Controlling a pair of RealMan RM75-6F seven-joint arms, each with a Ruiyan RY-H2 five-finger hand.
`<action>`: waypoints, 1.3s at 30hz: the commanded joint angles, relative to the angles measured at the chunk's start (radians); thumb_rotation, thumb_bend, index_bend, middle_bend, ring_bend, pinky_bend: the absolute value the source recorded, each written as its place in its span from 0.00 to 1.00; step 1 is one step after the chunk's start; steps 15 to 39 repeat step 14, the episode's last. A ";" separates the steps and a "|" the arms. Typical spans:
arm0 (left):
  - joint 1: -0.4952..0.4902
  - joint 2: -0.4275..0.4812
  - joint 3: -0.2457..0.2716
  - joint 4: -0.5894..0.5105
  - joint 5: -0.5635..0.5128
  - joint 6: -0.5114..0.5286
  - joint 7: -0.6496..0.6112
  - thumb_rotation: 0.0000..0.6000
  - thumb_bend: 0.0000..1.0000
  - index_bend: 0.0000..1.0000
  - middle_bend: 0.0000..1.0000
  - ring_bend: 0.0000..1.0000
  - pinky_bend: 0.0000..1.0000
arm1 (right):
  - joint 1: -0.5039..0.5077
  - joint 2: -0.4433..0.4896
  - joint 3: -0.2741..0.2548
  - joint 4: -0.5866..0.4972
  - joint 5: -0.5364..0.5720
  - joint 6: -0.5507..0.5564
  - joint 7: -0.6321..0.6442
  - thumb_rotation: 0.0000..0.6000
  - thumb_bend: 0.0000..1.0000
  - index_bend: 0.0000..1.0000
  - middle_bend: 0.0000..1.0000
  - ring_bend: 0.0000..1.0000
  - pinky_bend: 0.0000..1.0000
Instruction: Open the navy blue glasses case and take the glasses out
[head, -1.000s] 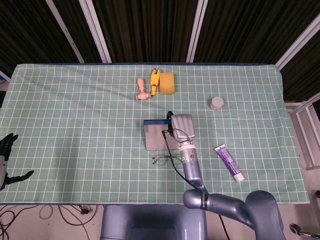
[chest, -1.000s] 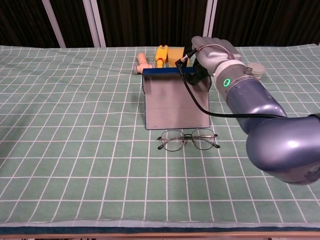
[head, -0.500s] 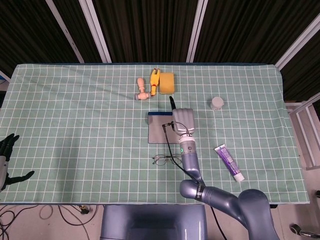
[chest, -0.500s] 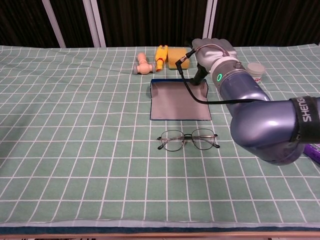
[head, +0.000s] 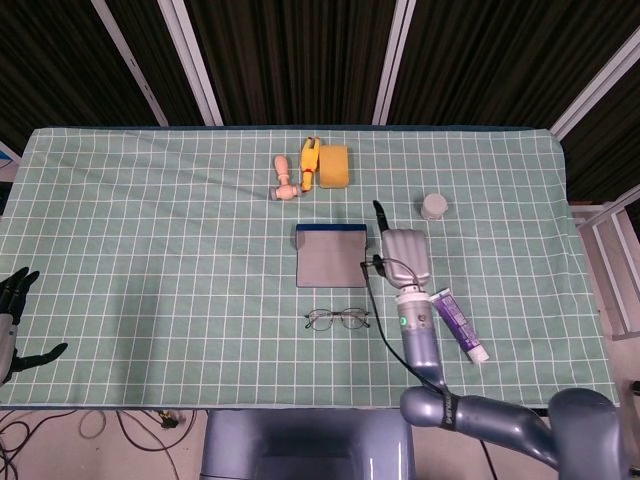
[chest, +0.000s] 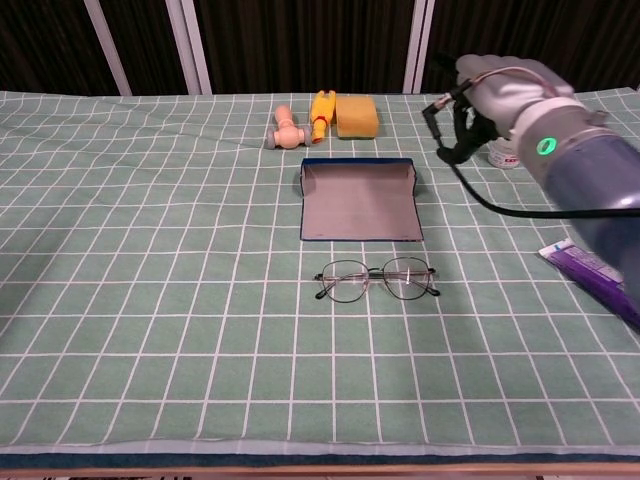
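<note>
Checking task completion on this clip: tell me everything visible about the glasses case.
The case lies open and flat on the checked cloth, a rectangle with a grey lining and a navy rim, its far edge slightly raised. Nothing is inside. The glasses lie just in front, apart from it. The right hand is up to its right, not touching it.
</note>
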 joint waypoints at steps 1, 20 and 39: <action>0.001 -0.004 0.002 0.007 0.011 0.008 0.010 1.00 0.00 0.00 0.00 0.00 0.00 | -0.184 0.232 -0.126 -0.265 -0.088 0.120 0.040 1.00 0.35 0.00 0.43 0.55 0.50; 0.005 -0.023 0.019 0.056 0.070 0.046 0.083 1.00 0.00 0.00 0.00 0.00 0.00 | -0.474 0.614 -0.355 -0.502 -0.303 0.240 0.295 1.00 0.07 0.00 0.00 0.00 0.24; 0.005 -0.023 0.019 0.056 0.070 0.046 0.083 1.00 0.00 0.00 0.00 0.00 0.00 | -0.474 0.614 -0.355 -0.502 -0.303 0.240 0.295 1.00 0.07 0.00 0.00 0.00 0.24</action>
